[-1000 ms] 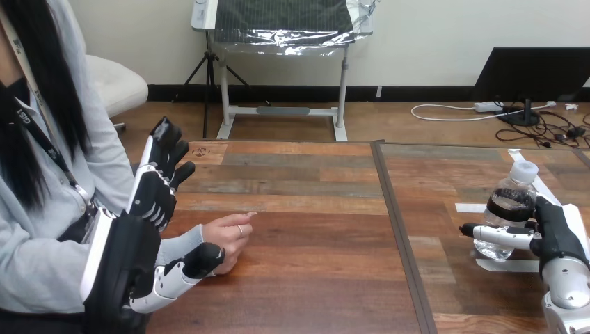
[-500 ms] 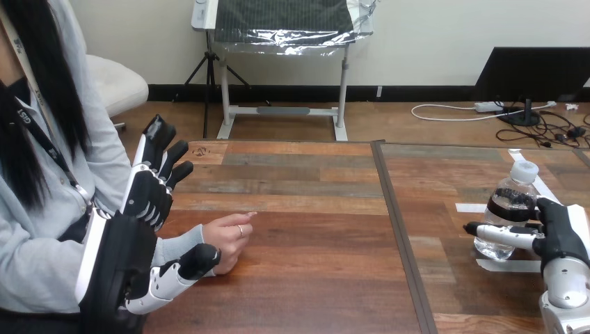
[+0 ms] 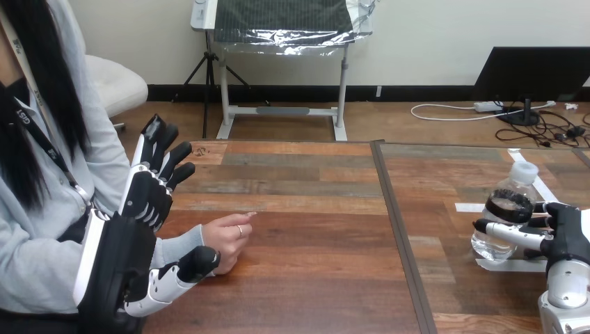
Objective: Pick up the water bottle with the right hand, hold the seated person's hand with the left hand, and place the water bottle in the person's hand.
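Gripping a clear plastic water bottle (image 3: 502, 224) at the right end of the plank-patterned wooden table (image 3: 313, 278), the robot's black-and-white right hand (image 3: 565, 236) is closed round the bottle's lower half. A finger crosses the front just under the dark label band, and other fingers curl round the side nearer the view's right edge. The bottle, topped by a white cap (image 3: 524, 171), leans slightly, its cap tipped toward the table's far edge. Its base is over a strip of white tape (image 3: 511, 264), though whether it rests on the wood cannot be told. A second tape strip (image 3: 469, 207) lies just left of the bottle. Well apart from all this, beyond the dark seam (image 3: 398, 229) that splits the tabletop in two, the robot's left hand (image 3: 142, 198) stands raised at the view's left with its mostly black side to the camera. Its fingers (image 3: 170, 156) are straight and fanned upward, gripping nothing. Its thumb (image 3: 188, 266) reaches out low over the table, the tip just beside the heel of the person's hand (image 3: 226, 236); whether the two touch cannot be told. The person's hand lies on the wood between the left hand and the seam, loosely curled, with one finger stretched toward the bottle's side of the table.
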`<move>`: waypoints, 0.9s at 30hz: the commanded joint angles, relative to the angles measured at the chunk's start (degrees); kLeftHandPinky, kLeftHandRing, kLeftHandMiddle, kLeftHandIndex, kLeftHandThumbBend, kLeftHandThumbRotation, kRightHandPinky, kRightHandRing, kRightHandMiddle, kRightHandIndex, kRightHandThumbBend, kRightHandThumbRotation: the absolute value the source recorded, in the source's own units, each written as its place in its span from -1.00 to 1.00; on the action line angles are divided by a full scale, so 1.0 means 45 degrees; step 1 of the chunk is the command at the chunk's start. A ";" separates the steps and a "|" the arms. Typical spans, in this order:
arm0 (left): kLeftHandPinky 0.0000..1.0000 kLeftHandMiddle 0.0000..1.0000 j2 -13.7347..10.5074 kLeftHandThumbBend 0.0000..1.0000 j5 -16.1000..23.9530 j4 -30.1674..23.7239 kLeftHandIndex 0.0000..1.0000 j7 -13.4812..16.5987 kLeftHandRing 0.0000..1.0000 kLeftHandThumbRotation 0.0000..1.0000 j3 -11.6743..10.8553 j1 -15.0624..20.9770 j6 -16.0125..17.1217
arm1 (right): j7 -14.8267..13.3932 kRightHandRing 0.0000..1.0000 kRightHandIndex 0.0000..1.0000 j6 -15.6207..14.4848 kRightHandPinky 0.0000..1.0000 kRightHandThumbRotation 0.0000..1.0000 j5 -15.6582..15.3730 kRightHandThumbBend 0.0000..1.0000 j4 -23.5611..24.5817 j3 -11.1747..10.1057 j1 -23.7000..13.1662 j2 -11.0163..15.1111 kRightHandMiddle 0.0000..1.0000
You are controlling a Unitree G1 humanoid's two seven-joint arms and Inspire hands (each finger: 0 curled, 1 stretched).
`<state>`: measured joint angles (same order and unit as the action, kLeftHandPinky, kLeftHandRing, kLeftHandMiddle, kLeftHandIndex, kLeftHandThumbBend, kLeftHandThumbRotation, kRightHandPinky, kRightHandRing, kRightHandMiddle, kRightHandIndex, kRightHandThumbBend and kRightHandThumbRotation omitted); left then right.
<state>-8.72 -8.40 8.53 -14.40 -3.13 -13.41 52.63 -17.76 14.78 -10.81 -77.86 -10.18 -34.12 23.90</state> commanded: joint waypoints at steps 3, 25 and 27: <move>0.76 0.94 -0.0051 1.00 -0.0076 -0.0644 1.00 -0.0016 0.86 0.31 -0.0005 0.0299 0.0110 | -0.0205 -0.20 0.01 0.0286 -0.31 -1.00 0.0315 0.71 0.0147 -0.0251 -0.1256 -0.0254 -0.07; 0.77 0.97 -0.0172 1.00 0.0447 -0.0460 1.00 0.0108 0.87 0.31 -0.0129 0.0407 -0.0055 | 0.0173 -0.22 -0.01 0.1596 -0.33 -1.00 0.0974 0.68 0.0377 -0.0523 -0.1326 -0.0406 -0.08; 0.77 0.97 -0.0178 1.00 0.0419 -0.0445 1.00 0.0088 0.87 0.31 -0.0108 0.0429 -0.0096 | 0.0173 -0.21 -0.01 0.1794 -0.33 -1.00 0.0949 0.68 0.0400 -0.0474 -0.1323 -0.0406 -0.08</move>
<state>-8.73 -6.43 8.39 -14.09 -3.22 -13.57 52.47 -16.91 18.97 -6.82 -77.87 -12.15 -34.12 21.96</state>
